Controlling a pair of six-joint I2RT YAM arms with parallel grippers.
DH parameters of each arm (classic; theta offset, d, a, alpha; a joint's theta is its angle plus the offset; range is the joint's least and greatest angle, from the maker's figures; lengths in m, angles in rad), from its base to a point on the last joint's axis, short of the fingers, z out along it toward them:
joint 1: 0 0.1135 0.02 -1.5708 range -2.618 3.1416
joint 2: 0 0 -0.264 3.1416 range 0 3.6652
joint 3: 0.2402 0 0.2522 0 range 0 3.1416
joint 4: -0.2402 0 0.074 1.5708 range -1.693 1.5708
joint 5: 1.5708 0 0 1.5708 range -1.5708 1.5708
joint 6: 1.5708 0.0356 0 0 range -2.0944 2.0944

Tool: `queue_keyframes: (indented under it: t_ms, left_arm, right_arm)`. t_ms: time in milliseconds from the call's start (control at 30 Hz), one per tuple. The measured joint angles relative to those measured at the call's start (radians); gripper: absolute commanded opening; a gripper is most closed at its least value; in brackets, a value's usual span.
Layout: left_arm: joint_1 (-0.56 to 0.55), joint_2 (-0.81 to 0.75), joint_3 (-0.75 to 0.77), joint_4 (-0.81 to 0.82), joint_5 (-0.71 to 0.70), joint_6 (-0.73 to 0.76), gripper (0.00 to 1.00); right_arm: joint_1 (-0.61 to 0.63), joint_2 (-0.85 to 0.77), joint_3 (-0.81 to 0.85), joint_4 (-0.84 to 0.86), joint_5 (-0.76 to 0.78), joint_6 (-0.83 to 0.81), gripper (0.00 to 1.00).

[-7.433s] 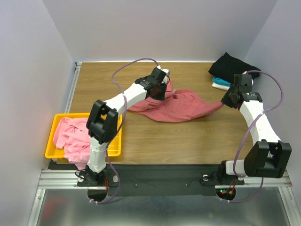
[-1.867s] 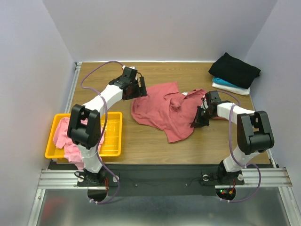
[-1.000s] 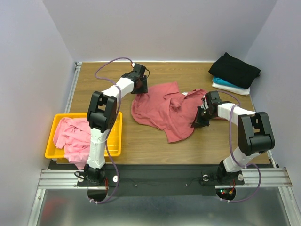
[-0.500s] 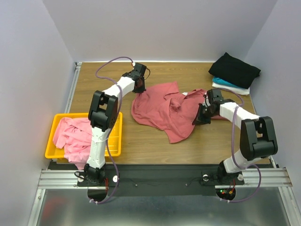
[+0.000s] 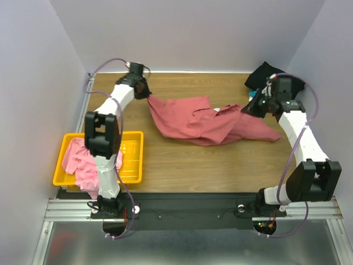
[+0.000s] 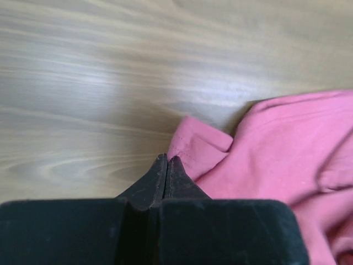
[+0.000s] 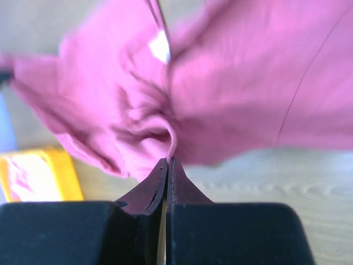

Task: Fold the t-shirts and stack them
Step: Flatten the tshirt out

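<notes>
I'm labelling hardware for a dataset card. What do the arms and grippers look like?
The left arm and right arm have white links and blocky black joints, each with a looping lilac cable. The left gripper and right gripper are matt black, fingers tapering to a wedge.

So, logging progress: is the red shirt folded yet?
Unfolded: the red shirt lies rumpled, stretched between the left gripper and right gripper.

Dusty-red t-shirt [image 5: 193, 118], light pink shirt [image 5: 83, 157], black shirt [image 5: 262, 74] (all plain), yellow basket [image 5: 131, 157], wood-grain table [image 5: 193, 160]
</notes>
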State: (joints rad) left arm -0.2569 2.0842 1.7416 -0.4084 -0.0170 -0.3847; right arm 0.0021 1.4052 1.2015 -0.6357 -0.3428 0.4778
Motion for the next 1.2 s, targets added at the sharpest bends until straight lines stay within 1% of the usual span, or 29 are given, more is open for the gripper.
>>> queue_keyframes:
  t_ms: [167, 300, 400, 567, 733, 900, 933, 1033, 1200]
  left_arm:
    - [0.1, -0.23, -0.006, 0.015, 0.01, -0.057, 0.0]
    - [0.108, -0.404, 0.01, 0.032, -0.017, -0.121, 0.0]
    - [0.106, -0.52, 0.013, 0.055, -0.039, -0.16, 0.0]
    - [0.108, -0.654, 0.018, 0.095, -0.036, -0.174, 0.0]
    - [0.108, -0.755, 0.019, 0.12, 0.073, -0.147, 0.0]
    - [0.102, -0.866, 0.003, 0.122, 0.198, -0.126, 0.0]
    - [0.101, -0.91, -0.003, 0.117, 0.23, -0.123, 0.0]
    - [0.1, -0.983, -0.002, 0.117, 0.279, -0.121, 0.0]
    - [0.1, -1.059, 0.067, 0.1, 0.35, -0.122, 0.0]
  right_arm:
    - [-0.091, -0.026, 0.224, -0.036, 0.042, 0.013, 0.01]
    - [-0.129, -0.019, 0.43, -0.056, 0.102, 0.015, 0.0]
    - [-0.14, 0.002, 0.627, -0.068, 0.166, 0.01, 0.0]
    - [-0.139, 0.014, 0.868, -0.084, 0.277, -0.015, 0.0]
    - [-0.14, 0.01, 1.032, -0.09, 0.405, -0.059, 0.0]
    - [-0.14, -0.037, 1.094, -0.092, 0.487, -0.097, 0.0]
    - [-0.14, -0.05, 1.105, -0.093, 0.495, -0.101, 0.0]
    - [-0.14, -0.089, 1.149, -0.09, 0.518, -0.117, 0.0]
    - [-0.14, -0.16, 1.249, -0.036, 0.566, -0.145, 0.0]
